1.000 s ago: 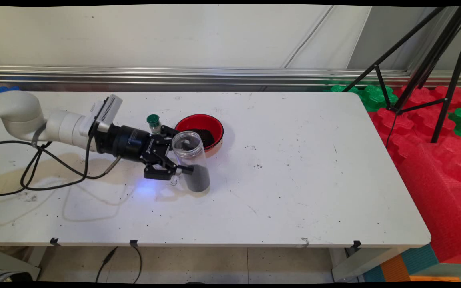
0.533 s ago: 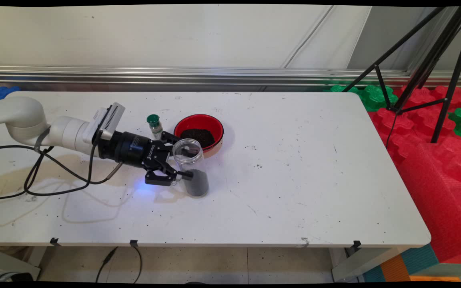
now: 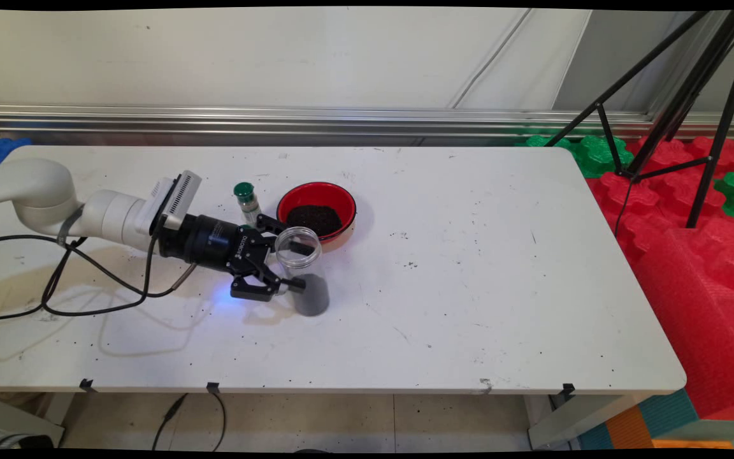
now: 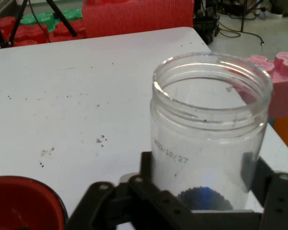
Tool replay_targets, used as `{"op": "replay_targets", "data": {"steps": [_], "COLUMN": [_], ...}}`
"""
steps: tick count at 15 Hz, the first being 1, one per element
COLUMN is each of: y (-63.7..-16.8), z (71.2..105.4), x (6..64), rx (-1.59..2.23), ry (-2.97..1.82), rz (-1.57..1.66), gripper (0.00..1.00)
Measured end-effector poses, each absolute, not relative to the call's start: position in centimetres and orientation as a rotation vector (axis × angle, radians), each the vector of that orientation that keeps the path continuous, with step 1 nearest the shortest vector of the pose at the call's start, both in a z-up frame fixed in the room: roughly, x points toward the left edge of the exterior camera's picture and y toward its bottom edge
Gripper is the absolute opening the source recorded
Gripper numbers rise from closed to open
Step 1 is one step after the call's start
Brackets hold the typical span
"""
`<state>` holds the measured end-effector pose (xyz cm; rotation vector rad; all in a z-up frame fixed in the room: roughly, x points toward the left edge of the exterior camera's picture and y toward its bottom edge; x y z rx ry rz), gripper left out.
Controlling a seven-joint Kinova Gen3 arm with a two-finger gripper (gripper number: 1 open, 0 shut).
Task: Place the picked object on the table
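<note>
The white table (image 3: 469, 287) lies bare right of the red bowl (image 3: 316, 211), out to its edge by the red foam blocks (image 3: 692, 268). In front of the bowl, the claw (image 3: 300, 266) is clenched on a clear open jar (image 3: 303, 271), upright, with dark grounds at its bottom. A green-capped vial (image 3: 246, 199) stands just left of the bowl.

Lab: tripod (image 3: 679, 108), foam mats (image 3: 692, 210)

The tool (image 4: 201, 184) clasps a clear plastic jar (image 4: 209, 129) holding dark granules, perhaps soil; a red bowl (image 4: 21, 201) sits nearby on the white surface (image 4: 72, 91).
</note>
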<state>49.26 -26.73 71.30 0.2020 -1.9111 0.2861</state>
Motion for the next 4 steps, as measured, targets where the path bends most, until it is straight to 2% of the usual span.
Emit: {"op": "replay_targets", "data": {"steps": [1,2,4], "y": [-26.74,-26.76,-26.78], "z": [71.24,71.17,71.02], "x": [49.28,49.31,49.41], "rx": [0.202,0.202,0.201], "ry": [-1.912,-1.914,-1.917], "rz": [0.287,0.288,0.291], "gripper": [0.00,1.00,1.00]}}
